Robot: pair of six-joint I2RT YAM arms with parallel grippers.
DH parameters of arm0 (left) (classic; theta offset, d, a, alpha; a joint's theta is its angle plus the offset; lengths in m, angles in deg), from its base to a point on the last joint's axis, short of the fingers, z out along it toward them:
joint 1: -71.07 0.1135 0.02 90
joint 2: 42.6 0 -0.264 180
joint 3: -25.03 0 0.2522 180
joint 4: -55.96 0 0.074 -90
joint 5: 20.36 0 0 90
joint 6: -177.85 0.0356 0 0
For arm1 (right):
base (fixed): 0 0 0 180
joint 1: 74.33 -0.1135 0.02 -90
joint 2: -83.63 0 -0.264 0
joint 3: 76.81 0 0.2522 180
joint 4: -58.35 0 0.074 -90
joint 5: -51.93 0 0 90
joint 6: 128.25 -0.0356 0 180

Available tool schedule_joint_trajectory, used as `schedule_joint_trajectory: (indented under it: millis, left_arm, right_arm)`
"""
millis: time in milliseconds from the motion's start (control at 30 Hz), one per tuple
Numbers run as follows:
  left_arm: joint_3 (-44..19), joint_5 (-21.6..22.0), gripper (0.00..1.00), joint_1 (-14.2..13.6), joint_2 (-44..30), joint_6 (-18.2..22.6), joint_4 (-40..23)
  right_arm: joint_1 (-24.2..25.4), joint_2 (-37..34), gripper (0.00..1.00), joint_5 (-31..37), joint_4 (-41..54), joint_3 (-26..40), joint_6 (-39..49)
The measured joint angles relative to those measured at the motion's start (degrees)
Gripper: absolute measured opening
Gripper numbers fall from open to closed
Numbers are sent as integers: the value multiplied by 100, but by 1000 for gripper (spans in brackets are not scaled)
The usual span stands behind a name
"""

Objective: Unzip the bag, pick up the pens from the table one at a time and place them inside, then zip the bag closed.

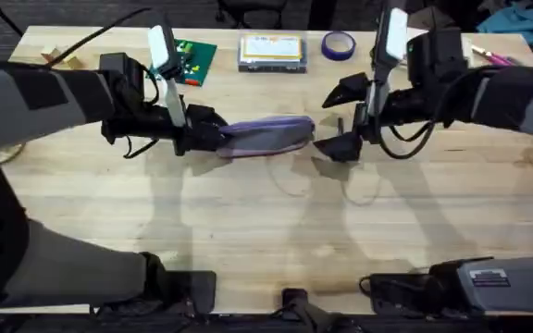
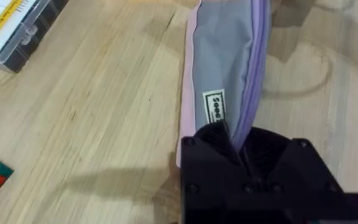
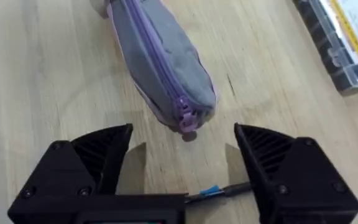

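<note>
Left gripper [image 2: 238, 146] is pinching the bag's [image 1: 266, 135] end at mid-table [image 1: 266, 231], anchoring it. Right gripper [image 3: 182, 152] is hanging spread wide beside the zipper pull [image 3: 185, 118], likely lining up to unzip.

Both arms have grey links with black joints and black cables. Each wrist carries a white upright module. The left gripper [image 2: 241, 155] is matte black with recessed screws; the right gripper [image 3: 184, 158] has ribbed black fingers [image 3: 263, 155].
</note>
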Motion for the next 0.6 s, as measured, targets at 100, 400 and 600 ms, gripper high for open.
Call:
schedule_joint_trajectory:
  millis: [100,400,600]
  left_arm:
    - [-2,0,43,0,0,0,0]
    - [-2,0,43,0,0,0,0]
    - [-1,0,43,0,0,0,0]
  right_arm:
    - [-48,-96,997,-13,-109,-2,30]
    - [-105,-226,962,-15,-353,0,94]
    - [-183,-360,834,-15,-407,0,100]
